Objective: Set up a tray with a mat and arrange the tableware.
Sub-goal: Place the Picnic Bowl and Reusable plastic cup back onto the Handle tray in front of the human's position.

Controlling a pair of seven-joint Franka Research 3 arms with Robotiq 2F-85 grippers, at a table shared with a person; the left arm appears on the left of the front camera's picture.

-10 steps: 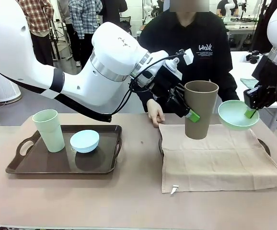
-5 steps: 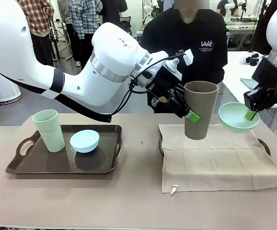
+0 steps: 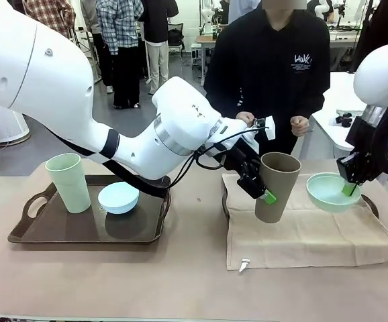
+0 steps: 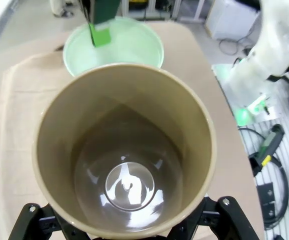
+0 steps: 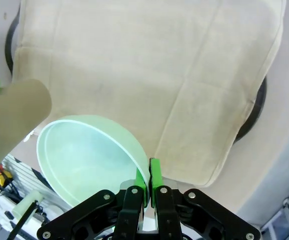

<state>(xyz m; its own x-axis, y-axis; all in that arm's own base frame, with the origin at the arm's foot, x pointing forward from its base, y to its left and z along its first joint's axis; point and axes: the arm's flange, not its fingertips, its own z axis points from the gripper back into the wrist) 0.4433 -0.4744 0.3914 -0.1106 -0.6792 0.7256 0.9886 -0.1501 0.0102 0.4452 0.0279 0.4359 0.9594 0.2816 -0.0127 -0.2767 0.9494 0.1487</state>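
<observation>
Front: L fingers (image 3: 269, 196) are spread wide around the taupe cup (image 3: 278, 178), gripping its outer wall around the middle. The cup leans, base still well above the mat (image 3: 308, 235), on its way down. R fingers (image 3: 349, 189) are pinched on the rim of the mint bowl (image 3: 327, 194), carried over the mat's far R part. The mat drapes the R tray (image 3: 372, 205), so both pieces look bound for it. The L tray (image 3: 26, 231), on the worktop (image 3: 180, 282), holds the pale green cup (image 3: 68, 182) + light blue bowl (image 3: 119, 197) side by side, prob. awaiting their turn.

L wrist: looks straight down the cup, which is empty w/ a glossy bottom. The outside grip leaves the mouth free. The mint bowl beyond is empty too, w/ a green pad on its rim.

R wrist: pads nearly together, only the thin bowl rim between them. A rim pinch suits a shallow bowl w/ no wall to wrap. The bowl hangs tilted above the mat, nothing inside.
</observation>
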